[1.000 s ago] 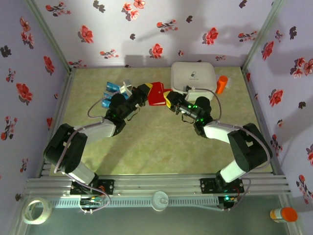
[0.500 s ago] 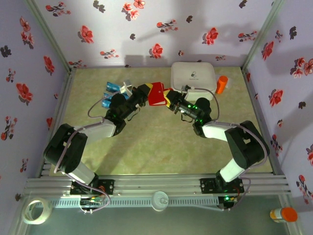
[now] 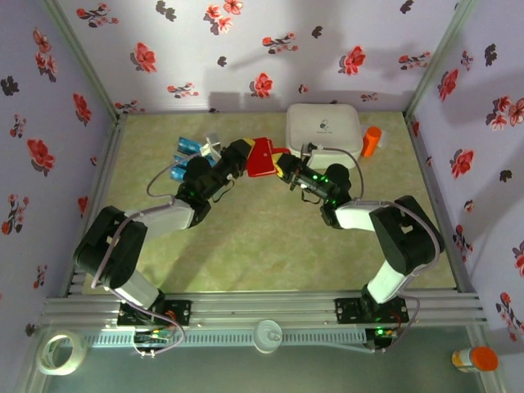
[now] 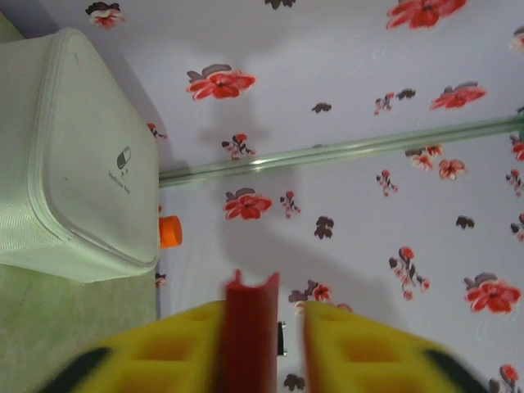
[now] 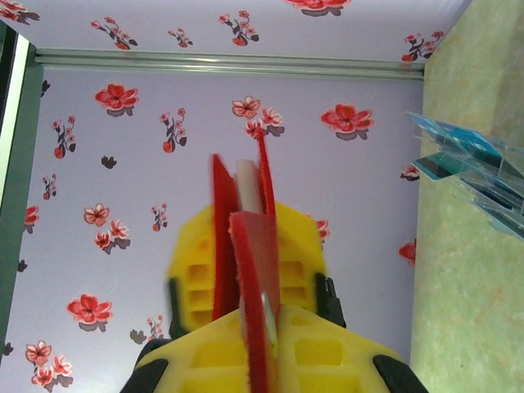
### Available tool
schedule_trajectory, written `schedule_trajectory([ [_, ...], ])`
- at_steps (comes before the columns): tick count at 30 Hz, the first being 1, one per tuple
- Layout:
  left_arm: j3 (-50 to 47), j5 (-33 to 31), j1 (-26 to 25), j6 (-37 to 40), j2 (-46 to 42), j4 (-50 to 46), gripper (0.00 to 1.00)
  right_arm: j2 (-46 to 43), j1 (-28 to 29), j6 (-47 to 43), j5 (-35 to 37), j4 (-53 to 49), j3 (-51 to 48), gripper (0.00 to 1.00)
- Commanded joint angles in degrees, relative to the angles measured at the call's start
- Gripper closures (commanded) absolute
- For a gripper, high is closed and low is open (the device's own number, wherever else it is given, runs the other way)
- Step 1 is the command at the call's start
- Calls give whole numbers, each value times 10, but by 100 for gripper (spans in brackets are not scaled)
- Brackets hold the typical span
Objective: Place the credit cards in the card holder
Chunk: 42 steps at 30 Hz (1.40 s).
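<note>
From above, the flat bright red folding card holder (image 3: 262,155) is held off the green surface (image 3: 262,246), just beside the white rounded plastic box (image 3: 323,125), on its left-arm side. Its length runs roughly from the back wall toward the arm bases, narrower end farther away. The left claw (image 3: 246,153) meets it from the side away from the box, and the right claw (image 3: 282,169) from the box's near corner. Both arms reach forward with bent elbows, forearms converging. The blue and teal credit cards (image 3: 187,148) lie well apart from the box, beyond the left claw. Open surface lies nearer the bases.

At the left wrist, the card holder (image 4: 248,336) stands edge-on between the yellow fingers of the left claw (image 4: 262,315). It touches one finger and a gap shows at the other, so the jaws are parted. The box (image 4: 82,164) sits ahead to one side.

At the right wrist, the right claw (image 5: 246,286) is clamped on the card holder (image 5: 250,246), whose leaves splay slightly. The cards (image 5: 471,168) lie on the surface beyond.
</note>
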Motion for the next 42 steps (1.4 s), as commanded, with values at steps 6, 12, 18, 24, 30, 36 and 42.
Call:
schedule_trajectory([
  [6,-55,23,23,74,-59,-66,0,18,-13,-5,-8,54,-48,100],
  [12,-15,21,29,222,-142,-374,0,-3,-15,-73,-7,-23,-82,100],
  [18,177,-51,-9,414,-126,-703,0,-52,-15,-157,4,-153,-101,100],
  [24,388,-142,-82,530,-7,-903,0,-119,-13,-238,28,-302,-97,100],
  [30,526,-260,-139,571,111,-1040,0,-172,-10,-278,51,-391,-91,100],
  [36,469,-320,-148,556,111,-1043,0,-185,-10,-276,63,-404,-104,100],
  [42,354,-354,-147,536,61,-1018,0,-182,-10,-269,72,-401,-115,100],
])
